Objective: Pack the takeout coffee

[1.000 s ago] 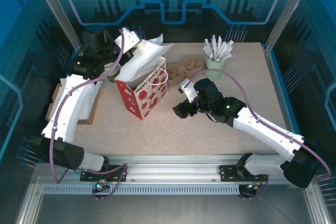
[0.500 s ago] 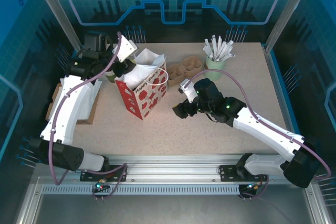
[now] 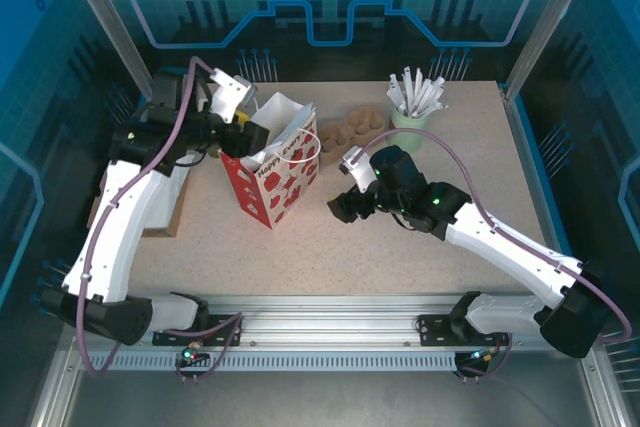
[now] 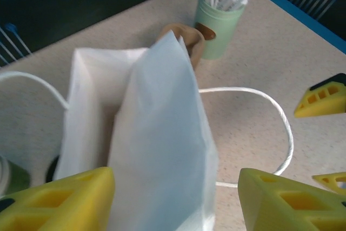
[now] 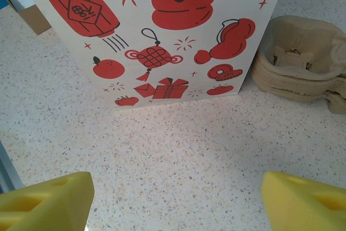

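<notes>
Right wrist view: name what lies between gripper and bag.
Bare speckled tabletop separates the right gripper from the red-and-white bag, per the right wrist view.

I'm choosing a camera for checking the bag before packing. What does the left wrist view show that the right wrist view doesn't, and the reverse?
Left wrist view: the open top of the bag, with white tissue paper standing in it, a white cord handle, and the mint-green cup of white sticks.
Right wrist view: the bag's printed front, with red lanterns and a gift box.
Shared: the bag, the brown pulp cup carriers and the speckled table.
</notes>
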Controlling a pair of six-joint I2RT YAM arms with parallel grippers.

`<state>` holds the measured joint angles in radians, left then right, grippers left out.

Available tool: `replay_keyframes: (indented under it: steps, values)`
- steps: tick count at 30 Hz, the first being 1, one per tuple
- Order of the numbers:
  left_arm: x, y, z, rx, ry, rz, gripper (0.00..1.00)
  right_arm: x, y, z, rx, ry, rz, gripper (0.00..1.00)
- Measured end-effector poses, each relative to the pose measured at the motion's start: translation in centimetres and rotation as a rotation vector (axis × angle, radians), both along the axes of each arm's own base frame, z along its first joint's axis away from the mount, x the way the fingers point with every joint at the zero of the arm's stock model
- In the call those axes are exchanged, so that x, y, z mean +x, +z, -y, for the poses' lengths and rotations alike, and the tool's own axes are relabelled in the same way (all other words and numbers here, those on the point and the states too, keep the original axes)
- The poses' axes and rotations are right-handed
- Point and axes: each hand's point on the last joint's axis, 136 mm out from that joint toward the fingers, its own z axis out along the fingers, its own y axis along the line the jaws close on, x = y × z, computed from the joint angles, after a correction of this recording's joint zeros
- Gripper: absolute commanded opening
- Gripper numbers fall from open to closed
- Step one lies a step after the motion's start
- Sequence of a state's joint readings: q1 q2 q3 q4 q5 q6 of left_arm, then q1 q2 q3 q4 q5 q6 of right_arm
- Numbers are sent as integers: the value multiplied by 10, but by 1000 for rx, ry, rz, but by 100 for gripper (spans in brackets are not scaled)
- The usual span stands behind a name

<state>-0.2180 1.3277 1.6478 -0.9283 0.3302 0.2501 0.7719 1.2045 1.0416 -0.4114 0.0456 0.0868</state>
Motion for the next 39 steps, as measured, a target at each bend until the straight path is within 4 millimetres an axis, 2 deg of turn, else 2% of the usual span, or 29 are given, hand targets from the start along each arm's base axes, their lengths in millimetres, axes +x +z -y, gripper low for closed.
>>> replay_keyframes:
  steps: [6, 9, 14, 19, 21, 26, 32, 35, 37, 39]
  values:
    - [13, -41, 11, 24, -14, -172, 63, -2, 0, -2, -1, 9, 0, 82]
    - [14, -56, 15, 33, -23, -236, 58, -2, 0, -2, -1, 9, 0, 82]
    - [16, -61, 18, 30, -26, -271, 37, -2, 0, -2, -2, 7, 1, 82]
    - [15, -63, 17, 30, -16, -286, 25, -2, 0, -2, -2, 7, 1, 82]
    - [17, -66, 15, 42, -8, -292, 24, -2, 0, -2, -2, 7, 2, 82]
    - [23, -84, 6, 102, 35, -333, 25, -2, 0, -2, -2, 7, 2, 82]
    - [34, -106, -14, 227, 121, -386, 30, -2, -2, -2, -5, 7, -2, 82]
    - [36, -102, -17, 235, 141, -379, 39, -1, -5, -3, -12, 7, -8, 82]
    - [38, -93, -16, 218, 152, -355, 49, -1, -6, -3, -15, 7, -11, 82]
    - [38, -83, -16, 195, 166, -328, 55, -1, -6, -2, -19, 4, -12, 82]
